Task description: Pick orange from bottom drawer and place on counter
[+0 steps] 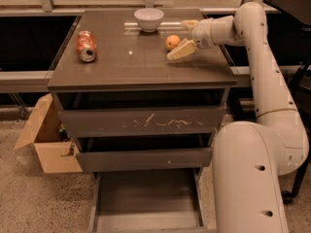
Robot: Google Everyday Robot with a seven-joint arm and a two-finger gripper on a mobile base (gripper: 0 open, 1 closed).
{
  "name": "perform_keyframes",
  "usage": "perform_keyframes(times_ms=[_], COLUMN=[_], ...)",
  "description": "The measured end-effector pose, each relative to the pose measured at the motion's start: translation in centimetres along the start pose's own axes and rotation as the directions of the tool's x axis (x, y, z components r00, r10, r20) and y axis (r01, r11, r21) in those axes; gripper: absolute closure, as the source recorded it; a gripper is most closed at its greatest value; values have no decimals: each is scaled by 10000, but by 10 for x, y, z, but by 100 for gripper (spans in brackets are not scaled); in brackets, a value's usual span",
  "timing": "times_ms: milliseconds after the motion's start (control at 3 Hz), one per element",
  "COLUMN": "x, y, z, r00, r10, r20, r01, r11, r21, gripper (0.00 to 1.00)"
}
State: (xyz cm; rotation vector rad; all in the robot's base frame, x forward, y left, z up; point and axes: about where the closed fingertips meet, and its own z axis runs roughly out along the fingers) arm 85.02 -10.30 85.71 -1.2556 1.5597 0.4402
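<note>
The orange point(171, 42) sits on the counter point(126, 64) toward its back right. My gripper point(179, 40) reaches in from the right and is open. One finger point(182, 49) lies just in front of the orange and the other point(188, 24) behind it. The fingers do not hold the fruit, which rests on the surface near the fingertips. The bottom drawer point(146, 198) is pulled out at floor level, and its dark tray shows nothing inside.
A white bowl point(148, 18) stands at the back centre of the counter. A crushed red-orange can point(86, 46) lies at the left. An open cardboard box point(43, 140) sits on the floor left of the cabinet. The top drawer front point(146, 122) has white scratches.
</note>
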Motion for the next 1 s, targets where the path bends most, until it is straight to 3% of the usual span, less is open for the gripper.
perform_keyframes(times_ms=[667,1000], x=[-2,-3], y=[-27,-22], z=[-57,-68], r00=[9987,9931], r10=[294,33], r20=[412,1176], r01=[-354,-255], r11=[9878,9820], r21=[1519,1872], gripper=[0,0])
